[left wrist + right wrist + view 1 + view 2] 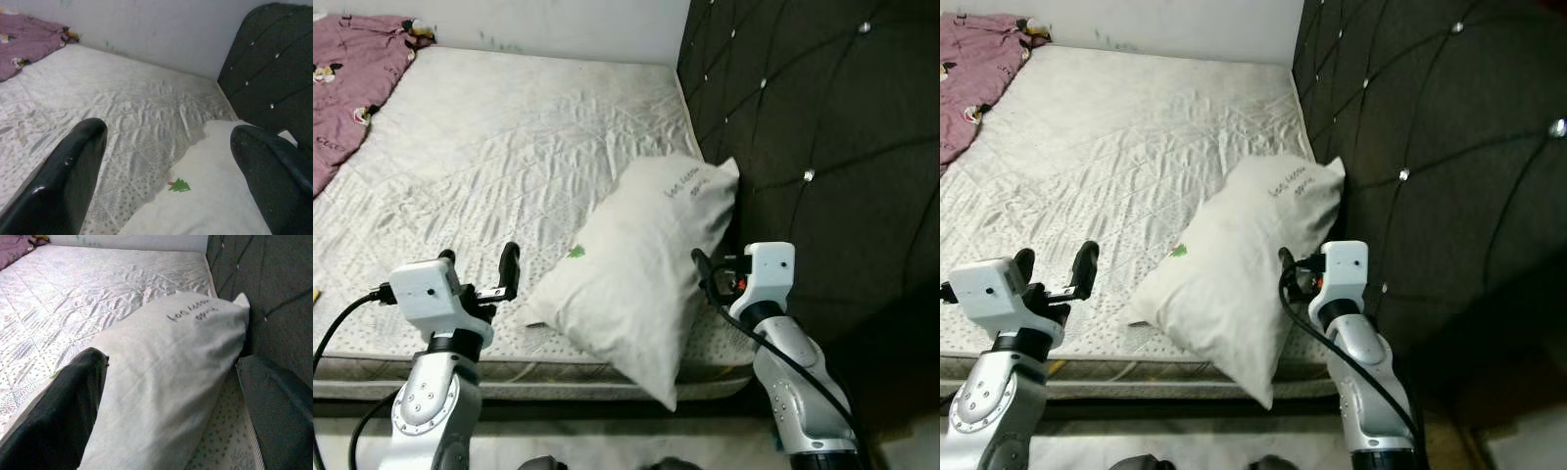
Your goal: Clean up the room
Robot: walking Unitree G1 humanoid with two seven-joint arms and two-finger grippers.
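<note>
A white pillow point(646, 264) with a small green tree mark and dark handwriting lies at the near right corner of the mattress point(509, 147), its far end leaning on the dark headboard point(822, 117). One corner hangs over the mattress's front edge. My right gripper point(166, 431) is open at the pillow's right side, with the pillow's edge lying between its spread fingers point(54, 416). My left gripper point(478, 262) is open just left of the pillow, above the mattress's front edge, and holds nothing.
A pink printed blanket point(347, 78) is bunched at the far left of the mattress. The tufted headboard runs along the right side and a white wall point(558, 24) stands behind the bed. The mattress's front edge point(558, 377) is right before me.
</note>
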